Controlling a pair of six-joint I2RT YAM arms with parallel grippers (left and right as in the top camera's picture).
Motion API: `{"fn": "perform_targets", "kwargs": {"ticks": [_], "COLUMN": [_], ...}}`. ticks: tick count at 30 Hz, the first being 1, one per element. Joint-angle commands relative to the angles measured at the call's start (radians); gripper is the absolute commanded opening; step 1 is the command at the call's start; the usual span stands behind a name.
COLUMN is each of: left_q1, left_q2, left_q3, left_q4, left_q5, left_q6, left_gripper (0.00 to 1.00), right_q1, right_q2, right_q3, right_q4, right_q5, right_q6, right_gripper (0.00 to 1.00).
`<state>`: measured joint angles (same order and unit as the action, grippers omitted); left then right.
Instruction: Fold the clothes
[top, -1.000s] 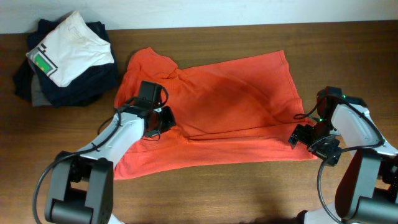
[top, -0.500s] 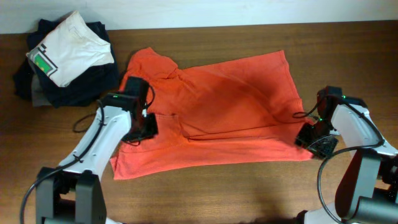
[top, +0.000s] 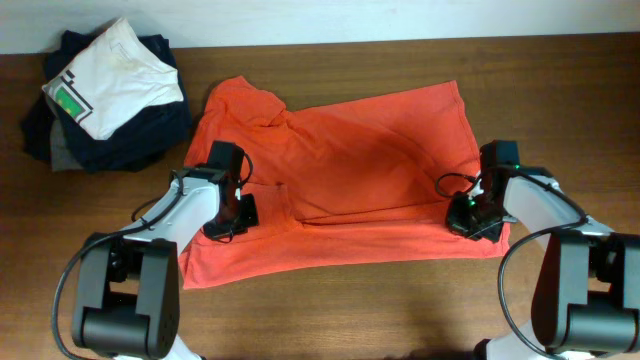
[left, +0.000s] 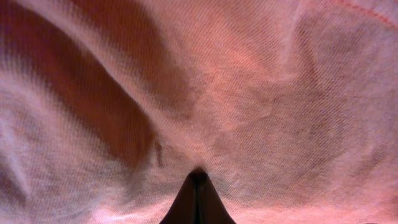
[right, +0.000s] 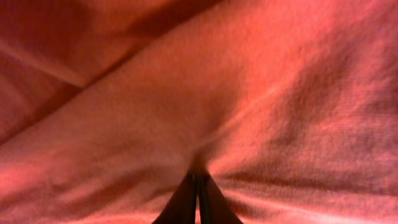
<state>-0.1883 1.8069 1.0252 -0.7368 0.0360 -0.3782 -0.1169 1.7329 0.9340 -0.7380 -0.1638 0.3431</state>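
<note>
The clothes here are one orange-red T-shirt, spread flat across the middle of the table with no lettering showing. My left gripper sits on its left part, near the sleeve. In the left wrist view its fingers are pressed together, and the fabric puckers at their tips. My right gripper rests on the shirt's lower right side. Its jaws are shut too, and the orange-red cloth gathers into folds that run to the fingertips.
A pile of dark navy garments lies at the back left with a folded white shirt bearing a green patch on top. Bare brown table runs along the front, below the T-shirt's lower edge.
My right gripper moved left from the shirt's edge onto the cloth and shut. My left gripper moved left and slightly nearer, opened briefly, then shut on the fabric again.
</note>
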Motion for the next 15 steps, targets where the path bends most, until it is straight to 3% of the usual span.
{"fn": "perform_targets", "kwargs": {"ticks": [1, 2, 5, 8, 12, 14, 15], "left_q1": [0.002, 0.002, 0.002, -0.014, -0.045, -0.045, -0.045], "left_q2": [0.097, 0.097, 0.097, 0.077, -0.177, -0.353, -0.475], "left_q3": [-0.057, -0.057, -0.057, -0.072, -0.135, -0.129, -0.079], "left_q4": [-0.092, -0.121, -0.233, -0.354, -0.428, -0.435, -0.401], "left_q5": [0.051, 0.054, 0.160, 0.170, 0.170, 0.171, 0.140], "left_q6": [0.002, -0.012, -0.032, -0.032, -0.081, -0.080, -0.077], "left_gripper": [0.01, 0.01, 0.01, 0.01, 0.01, 0.01, 0.17], "right_q1": [0.010, 0.010, 0.006, -0.069, -0.214, -0.244, -0.243], "right_q2": [0.049, 0.052, 0.052, 0.018, -0.221, -0.408, -0.518], "right_q3": [-0.076, -0.079, -0.077, -0.077, -0.077, -0.066, -0.013], "right_q4": [0.054, 0.028, -0.089, -0.228, -0.446, -0.475, -0.489], "right_q5": [-0.006, -0.006, -0.005, 0.048, 0.180, 0.116, -0.022], "right_q6": [0.060, 0.088, 0.111, 0.162, 0.192, 0.148, 0.032], "right_gripper": [0.08, 0.04, 0.04, 0.04, 0.04, 0.04, 0.16]}}
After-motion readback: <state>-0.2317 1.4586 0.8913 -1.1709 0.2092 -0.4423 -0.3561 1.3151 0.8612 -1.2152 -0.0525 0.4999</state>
